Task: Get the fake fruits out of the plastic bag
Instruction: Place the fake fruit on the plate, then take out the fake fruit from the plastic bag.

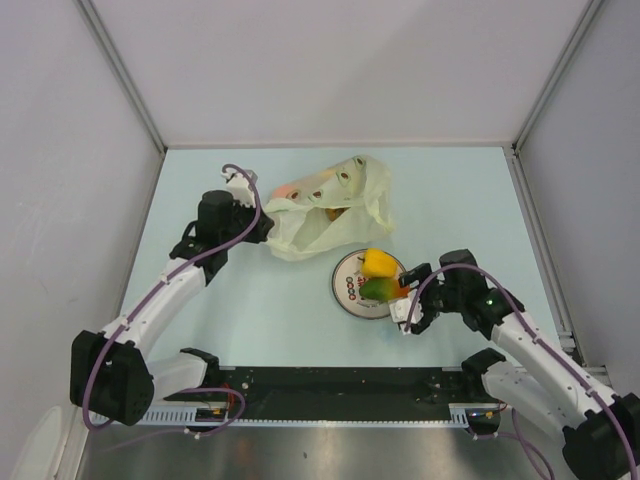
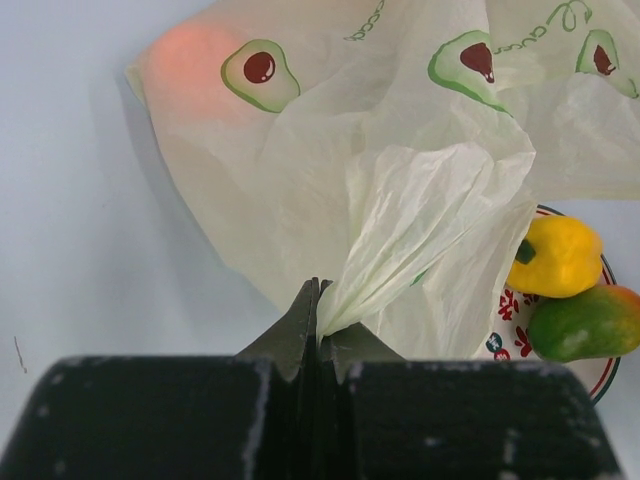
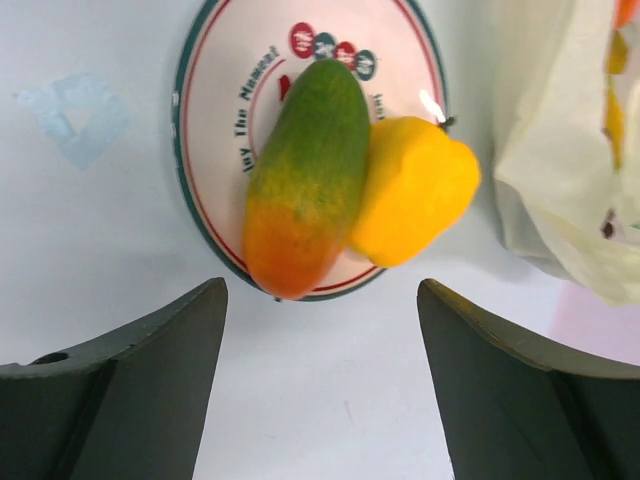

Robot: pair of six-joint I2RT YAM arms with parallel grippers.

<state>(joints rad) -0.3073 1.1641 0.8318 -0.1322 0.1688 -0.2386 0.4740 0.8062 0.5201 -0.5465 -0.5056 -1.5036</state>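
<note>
The pale yellow plastic bag (image 1: 335, 200) with avocado prints lies crumpled at the table's back middle. My left gripper (image 1: 262, 226) is shut on a gathered fold of the bag (image 2: 400, 170), pinched at the tips (image 2: 325, 300). An orange fruit (image 2: 190, 60) shows through the bag's film, and something brown (image 1: 333, 212) sits in its mouth. The yellow fruit (image 1: 378, 262) and green-red mango (image 1: 377, 289) lie side by side on the white plate (image 1: 350, 292). My right gripper (image 1: 410, 302) is open and empty just beside the plate's right edge; the mango (image 3: 305, 180) and yellow fruit (image 3: 415, 190) lie beyond its tips (image 3: 320, 292).
Enclosure walls ring the pale blue table. A black strip (image 1: 330, 392) runs along the near edge between the arm bases. A pale tape patch (image 3: 70, 115) lies on the table next to the plate (image 3: 215, 100). The bag's edge (image 3: 560, 150) is close to the plate.
</note>
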